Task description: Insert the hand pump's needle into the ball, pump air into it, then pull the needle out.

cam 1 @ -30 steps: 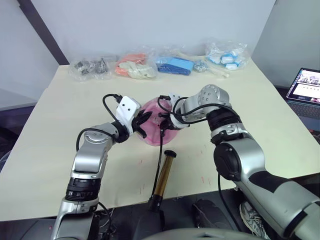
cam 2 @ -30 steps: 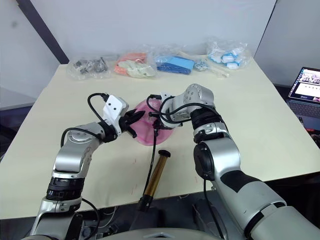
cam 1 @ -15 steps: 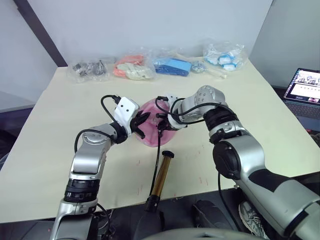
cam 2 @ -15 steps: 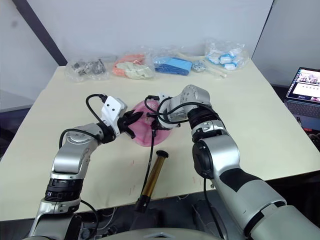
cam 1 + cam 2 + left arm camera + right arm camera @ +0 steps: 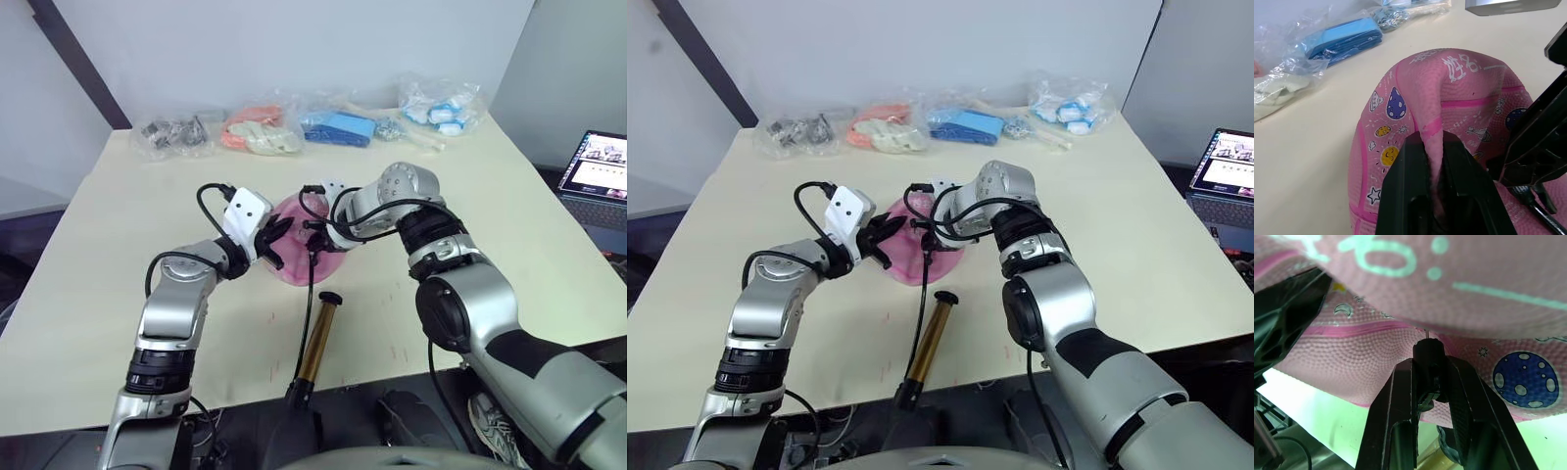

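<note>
The ball point(image 5: 301, 241) sits mid-table, slack and pebbled pink rubber with pale cartoon prints. The left gripper point(image 5: 1434, 161) pinches a raised fold of it between its 2 black fingers. From the right, the right gripper point(image 5: 1428, 382) clamps the needle point(image 5: 1427, 336) by its black fitting — the thin silver pin touches the ball's skin. The hand pump point(image 5: 316, 345), a slim bronze-gold tube, lies on the near table edge.
</note>
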Robot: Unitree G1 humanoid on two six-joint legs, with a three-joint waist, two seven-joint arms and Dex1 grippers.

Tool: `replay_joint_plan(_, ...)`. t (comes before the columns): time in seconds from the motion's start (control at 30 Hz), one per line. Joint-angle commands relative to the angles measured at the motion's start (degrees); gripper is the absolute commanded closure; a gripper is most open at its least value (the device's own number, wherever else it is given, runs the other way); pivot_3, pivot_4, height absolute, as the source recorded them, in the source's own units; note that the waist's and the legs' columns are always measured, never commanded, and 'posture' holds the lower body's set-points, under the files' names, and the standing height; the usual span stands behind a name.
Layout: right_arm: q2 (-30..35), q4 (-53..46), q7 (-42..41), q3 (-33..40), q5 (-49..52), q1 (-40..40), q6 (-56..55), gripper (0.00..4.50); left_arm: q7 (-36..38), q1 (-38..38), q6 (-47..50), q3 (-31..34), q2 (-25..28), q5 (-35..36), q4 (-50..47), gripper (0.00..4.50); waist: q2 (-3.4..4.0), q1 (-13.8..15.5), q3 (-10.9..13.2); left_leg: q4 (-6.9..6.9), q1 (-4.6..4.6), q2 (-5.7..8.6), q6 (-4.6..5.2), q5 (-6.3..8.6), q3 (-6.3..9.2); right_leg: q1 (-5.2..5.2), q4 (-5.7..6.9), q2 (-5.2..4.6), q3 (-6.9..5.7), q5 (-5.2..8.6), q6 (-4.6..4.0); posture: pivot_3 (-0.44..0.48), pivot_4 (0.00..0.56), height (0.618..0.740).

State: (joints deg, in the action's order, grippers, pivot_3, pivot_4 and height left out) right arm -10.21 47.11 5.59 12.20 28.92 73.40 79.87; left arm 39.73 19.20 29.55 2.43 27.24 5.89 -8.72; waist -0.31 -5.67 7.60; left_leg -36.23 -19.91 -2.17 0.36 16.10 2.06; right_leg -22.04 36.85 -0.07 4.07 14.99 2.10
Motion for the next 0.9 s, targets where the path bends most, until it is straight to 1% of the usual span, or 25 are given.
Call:
replay_joint_plan(0.03, -9.09, -9.23, -0.04, 1.16, 2.64, -2.41, -0.99, 4.15, 6.36, -1.84, 0.76, -8.91, -1.93, 2.40, 2.75, 4.47, 0.10, 0.16, 0.24, 0.00, -0.04, 0.00, 0.00, 0.00, 0.00, -0.02, -0.01, -0.02, 0.00, 0.00, 0.00, 0.000, 0.150, 0.740)
replay_joint_plan(0.1, -9.51, -12.39, 0.59, 1.13, 2.71, -3.89, 0.88, 4.15, 6.54, -1.61, 0.39, -8.83, -1.75, 2.33, 3.23, 4.47, 0.21, 0.31, 0.38, -0.01, -0.19, 0.04, 0.00, -0.01, -0.02, -0.14, -0.02, -0.07, 0.02, -0.01, 0.01, 0.000, 0.150, 0.740)
replay_joint_plan(0.17, -9.75, -16.01, 1.14, 1.02, 2.77, -5.79, 3.10, 4.15, 6.73, -1.45, 0.16, -8.77, -1.58, 2.30, 3.50, 4.47, 0.21, 0.46, 0.37, -0.05, -0.64, 0.06, -0.06, -0.05, 0.01, -0.49, -0.01, -0.05, 0.00, -0.19, 0.11, 0.000, 0.150, 0.740)
replay_joint_plan(0.2, -9.81, -17.73, 1.30, 0.89, 2.79, -6.77, 4.16, 4.15, 6.84, -1.39, 0.08, -8.75, -1.50, 2.33, 3.61, 4.47, 0.21, 0.63, 0.39, -0.06, -0.93, 0.06, -0.38, -0.24, 0.07, -0.75, 0.00, -0.05, -0.06, -0.23, 0.07, 0.000, 0.150, 0.740)
replay_joint_plan(0.23, -9.74, -19.39, 1.31, 0.44, 2.70, -7.82, 5.14, 4.15, 6.98, -1.35, -0.01, -8.81, -1.39, 2.32, 3.70, 4.47, 0.20, 0.75, 0.40, -0.06, -1.04, 0.06, -0.44, -0.27, 0.08, -0.82, -0.01, -0.06, -0.08, -0.24, 0.07, 0.000, 0.150, 0.740)
replay_joint_plan(0.4, -9.43, -24.77, 0.72, -1.14, 2.45, -11.30, 8.33, 4.15, 7.41, -1.23, -0.38, -8.80, -1.03, 2.28, 4.08, 4.47, 0.18, 1.30, 0.49, -0.06, -1.20, 0.11, -0.46, -0.28, 0.03, -0.96, -0.05, -0.13, -0.06, -0.24, 0.08, 0.000, 0.150, 0.740)
replay_joint_plan(0.57, -8.90, -27.06, -0.05, -2.35, 2.01, -12.88, 8.80, 4.15, 7.68, -1.71, -0.84, -8.76, -0.90, 2.15, 4.08, 4.47, 0.18, 1.67, 0.52, -0.06, -1.40, 0.12, -0.46, -0.28, 0.00, -1.13, -0.06, -0.10, -0.09, -0.23, 0.08, 0.000, 0.150, 0.740)
replay_joint_plan(0.7, -8.24, -29.06, -0.53, -2.11, 2.19, -12.68, 9.78, 4.15, 7.77, -1.60, -1.21, -8.63, -0.72, 2.05, 4.60, 4.47, 0.18, 1.71, 0.51, -0.09, -1.68, 0.12, -0.50, -0.31, -0.03, -1.34, -0.05, -0.10, -0.17, -0.25, 0.08, 0.000, 0.150, 0.740)
replay_joint_plan(0.9, -8.03, -30.23, -0.59, -2.17, 1.68, -13.49, 10.35, 4.15, 7.70, -1.94, -2.11, -8.86, -1.10, 1.85, 5.36, 4.47, 0.18, 1.80, 0.51, -0.09, -1.83, 0.12, -0.53, -0.33, -0.05, -1.47, -0.04, -0.10, -0.19, -0.28, 0.02, 0.000, 0.150, 0.740)
